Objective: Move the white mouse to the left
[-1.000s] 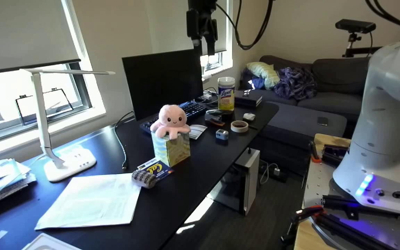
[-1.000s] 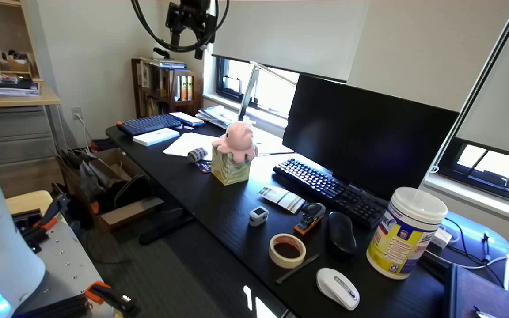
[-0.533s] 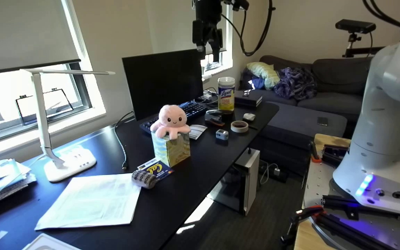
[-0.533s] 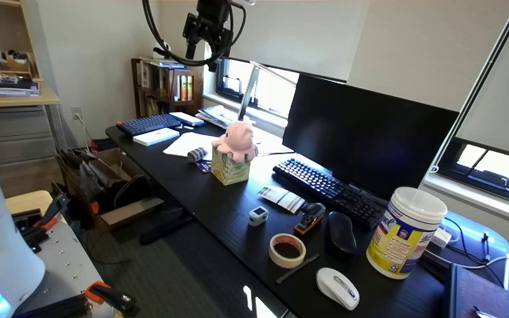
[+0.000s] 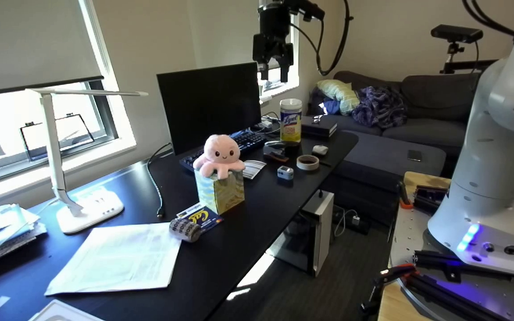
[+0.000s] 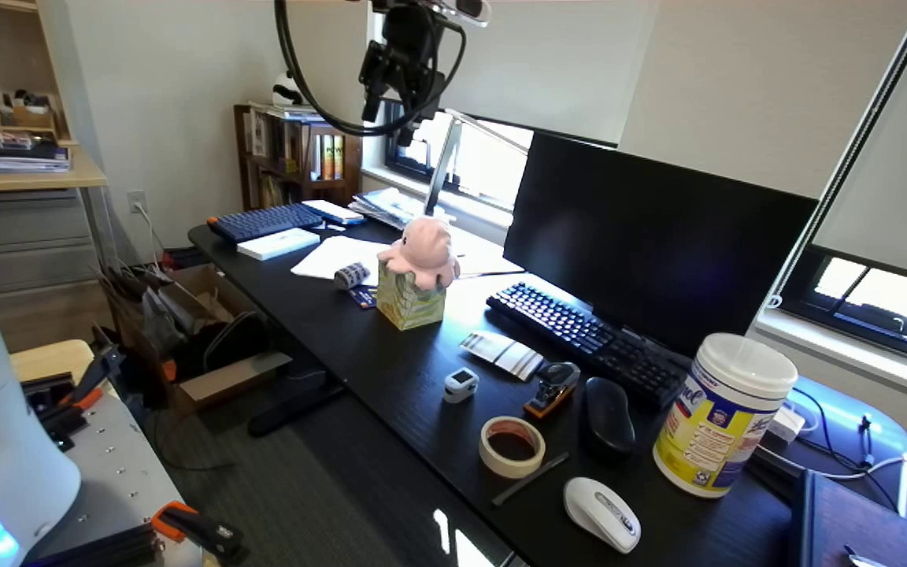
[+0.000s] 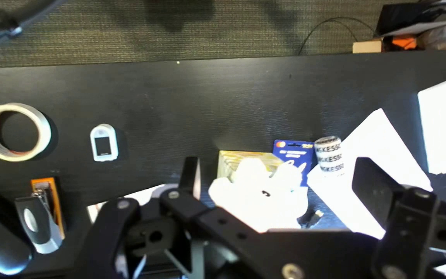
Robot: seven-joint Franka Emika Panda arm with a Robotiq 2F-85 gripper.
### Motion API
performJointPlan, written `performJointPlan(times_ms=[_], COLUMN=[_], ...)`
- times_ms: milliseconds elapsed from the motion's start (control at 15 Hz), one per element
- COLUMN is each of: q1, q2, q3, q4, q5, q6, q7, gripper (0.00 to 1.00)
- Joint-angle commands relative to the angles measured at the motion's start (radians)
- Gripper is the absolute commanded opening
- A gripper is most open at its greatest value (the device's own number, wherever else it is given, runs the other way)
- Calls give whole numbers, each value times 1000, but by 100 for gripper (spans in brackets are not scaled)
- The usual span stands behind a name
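The white mouse (image 6: 601, 516) lies on the black desk near its front edge, beside a dark stick. It also shows, small, near the desk's far end in an exterior view (image 5: 320, 150). It is out of the wrist view. My gripper (image 5: 275, 76) is open and empty, fingers pointing down, high above the desk and well apart from the mouse. It also shows in an exterior view (image 6: 388, 126), partly behind a cable loop. In the wrist view the open fingers (image 7: 279, 170) stand wide apart, with the pink plush toy (image 7: 261, 197) far below between them.
A tape roll (image 6: 512, 447), a dark mouse (image 6: 609, 415), a stapler (image 6: 553, 389), a small oximeter (image 6: 460, 386) and a Lysol canister (image 6: 725, 417) stand around the white mouse. The monitor (image 6: 650, 244) rises behind. The plush sits on a tissue box (image 5: 221, 194).
My gripper has moved down and to the right in both exterior views, staying open. The white mouse and the other desk objects have not moved.
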Motion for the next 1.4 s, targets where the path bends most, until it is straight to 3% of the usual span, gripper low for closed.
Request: performJointPlan(times_ms=[0, 467, 867, 1133, 1333], q1=[-83, -236, -313, -346, -370], q2=[67, 246, 434, 551, 635], q3=[-67, -200, -229, -257, -273], q4=[-21, -111, -108, -85, -33], q5=[51, 142, 238, 217, 214], q6=[56, 384, 669, 757, 744], q7=[8, 8, 98, 244, 321], gripper=[100, 100, 100, 100, 100])
